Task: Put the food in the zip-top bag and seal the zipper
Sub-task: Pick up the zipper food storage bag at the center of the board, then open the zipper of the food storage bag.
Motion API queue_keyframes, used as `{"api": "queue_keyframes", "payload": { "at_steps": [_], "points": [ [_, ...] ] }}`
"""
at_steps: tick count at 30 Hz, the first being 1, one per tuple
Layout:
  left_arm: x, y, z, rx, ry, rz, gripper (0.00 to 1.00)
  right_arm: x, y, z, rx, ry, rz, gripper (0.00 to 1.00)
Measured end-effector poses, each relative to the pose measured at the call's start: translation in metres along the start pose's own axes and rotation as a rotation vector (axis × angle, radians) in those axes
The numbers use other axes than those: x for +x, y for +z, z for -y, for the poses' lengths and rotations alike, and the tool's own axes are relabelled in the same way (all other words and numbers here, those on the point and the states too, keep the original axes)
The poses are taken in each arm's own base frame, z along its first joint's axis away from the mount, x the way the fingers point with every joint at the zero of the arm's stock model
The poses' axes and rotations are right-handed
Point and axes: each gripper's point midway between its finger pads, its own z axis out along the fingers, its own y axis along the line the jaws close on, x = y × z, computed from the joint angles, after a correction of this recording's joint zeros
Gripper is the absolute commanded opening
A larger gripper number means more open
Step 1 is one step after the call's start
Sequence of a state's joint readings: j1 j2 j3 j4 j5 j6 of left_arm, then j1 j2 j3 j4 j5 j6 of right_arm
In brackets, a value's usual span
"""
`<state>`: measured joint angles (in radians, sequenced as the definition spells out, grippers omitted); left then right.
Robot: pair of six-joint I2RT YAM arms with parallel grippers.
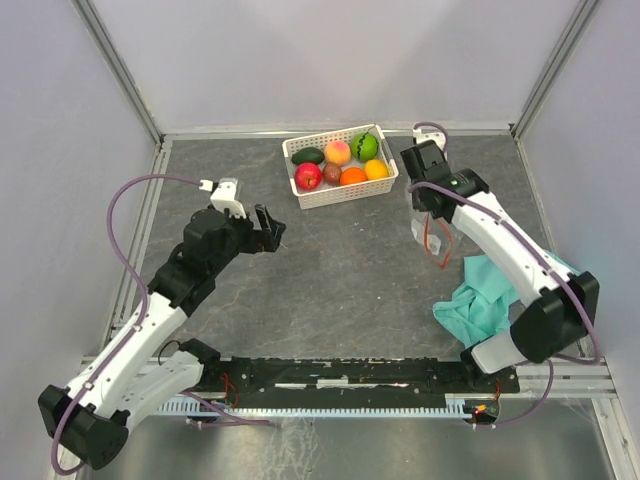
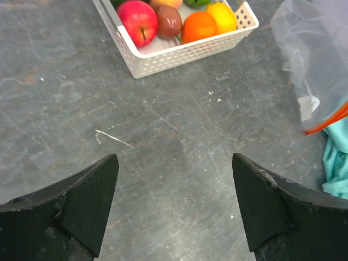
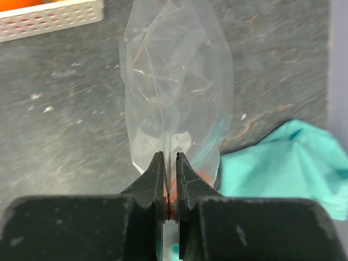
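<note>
The food [image 1: 340,163] is several toy fruits in a white basket [image 1: 322,196] at the back middle: red apple [image 2: 138,22], brown fruit [image 2: 168,20], oranges [image 2: 198,26], peach, melon and avocado. My right gripper [image 3: 169,156] is shut on the mouth edge of the clear zip-top bag [image 3: 179,81], pinching its red zipper [image 3: 204,176]. The bag [image 1: 430,238] hangs off the table, right of the basket. It also shows in the left wrist view [image 2: 312,54]. My left gripper [image 2: 174,159] is open and empty, above bare table left of the basket [image 1: 268,228].
A crumpled teal cloth [image 1: 480,300] lies at the right, just beyond the hanging bag; it also shows in the right wrist view [image 3: 288,163]. The table is dark grey, with walls on three sides. A black rail [image 1: 340,375] runs along the near edge.
</note>
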<state>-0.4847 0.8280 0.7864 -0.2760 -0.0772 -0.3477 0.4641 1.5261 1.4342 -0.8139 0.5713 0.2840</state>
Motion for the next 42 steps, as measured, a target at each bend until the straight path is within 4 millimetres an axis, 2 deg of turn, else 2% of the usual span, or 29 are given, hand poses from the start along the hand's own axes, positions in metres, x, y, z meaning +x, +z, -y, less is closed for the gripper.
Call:
{"api": "queue_keyframes", "payload": {
  "at_steps": [4,8,14,18,26,31,38,42],
  "points": [
    [0.012,0.004,0.013,0.043,-0.050,-0.051,0.90,0.010,-0.026,-0.019,-0.147,0.146,-0.025,0.02],
    [0.020,0.004,0.033,0.103,-0.075,-0.079,0.88,0.018,-0.043,-0.049,-0.289,0.253,-0.071,0.02],
    [0.032,0.008,0.064,0.183,-0.090,-0.113,0.88,0.023,-0.062,-0.084,-0.439,0.362,-0.125,0.03],
    [0.047,0.010,0.083,0.228,-0.088,-0.144,0.88,0.027,-0.072,-0.098,-0.512,0.446,-0.141,0.03],
    [0.071,0.013,0.115,0.269,-0.047,-0.142,0.88,0.016,-0.093,-0.131,-0.651,0.572,-0.148,0.04],
    [0.083,0.019,0.123,0.250,-0.020,-0.143,0.88,0.012,-0.105,-0.143,-0.704,0.591,-0.149,0.06],
    [0.082,0.023,0.121,0.226,-0.021,-0.108,0.88,0.002,-0.112,-0.148,-0.738,0.619,-0.137,0.09],
    [0.091,0.023,0.126,0.230,-0.012,-0.098,0.88,0.000,-0.114,-0.149,-0.745,0.633,-0.134,0.10]
  ]
}}
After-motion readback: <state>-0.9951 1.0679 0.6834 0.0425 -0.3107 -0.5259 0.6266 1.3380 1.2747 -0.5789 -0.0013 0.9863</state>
